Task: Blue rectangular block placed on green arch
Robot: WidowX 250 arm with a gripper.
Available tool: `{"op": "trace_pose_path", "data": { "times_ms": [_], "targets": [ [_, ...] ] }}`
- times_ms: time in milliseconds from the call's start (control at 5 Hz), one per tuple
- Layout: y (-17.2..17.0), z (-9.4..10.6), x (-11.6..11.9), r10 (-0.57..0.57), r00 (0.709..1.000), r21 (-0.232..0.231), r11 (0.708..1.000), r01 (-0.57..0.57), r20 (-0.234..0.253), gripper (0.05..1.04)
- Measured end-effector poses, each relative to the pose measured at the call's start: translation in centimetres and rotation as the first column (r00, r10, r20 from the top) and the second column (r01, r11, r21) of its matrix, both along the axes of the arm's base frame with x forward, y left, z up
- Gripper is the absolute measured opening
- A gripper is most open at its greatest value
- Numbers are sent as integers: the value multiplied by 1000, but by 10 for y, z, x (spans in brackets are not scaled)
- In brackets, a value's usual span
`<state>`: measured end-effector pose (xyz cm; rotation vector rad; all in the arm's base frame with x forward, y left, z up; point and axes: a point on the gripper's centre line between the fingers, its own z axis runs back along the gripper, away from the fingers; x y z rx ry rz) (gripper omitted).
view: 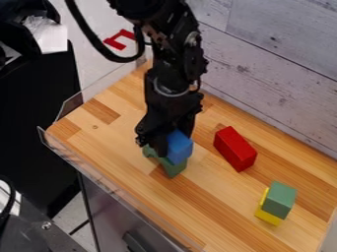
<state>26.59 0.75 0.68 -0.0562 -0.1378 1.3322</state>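
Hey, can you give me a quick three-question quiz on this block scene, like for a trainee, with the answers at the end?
1. True or false: the small green block sits on the yellow block.
2. Which block is at the gripper?
a) red
b) blue
c) yellow
3. Fill in the colour: the arch below the gripper is ____.

Key: 1. true; 2. b; 3. green
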Motion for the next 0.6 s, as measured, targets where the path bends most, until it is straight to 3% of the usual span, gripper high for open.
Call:
{"op": "trace_pose_path", "data": {
  "times_ms": [400,600],
  "targets": [
    [2,-2,-4,36,999,-32,999,-36,-13,643],
    [3,-4,-5,35,999,-47,998,-36,-31,946]
  ]
}}
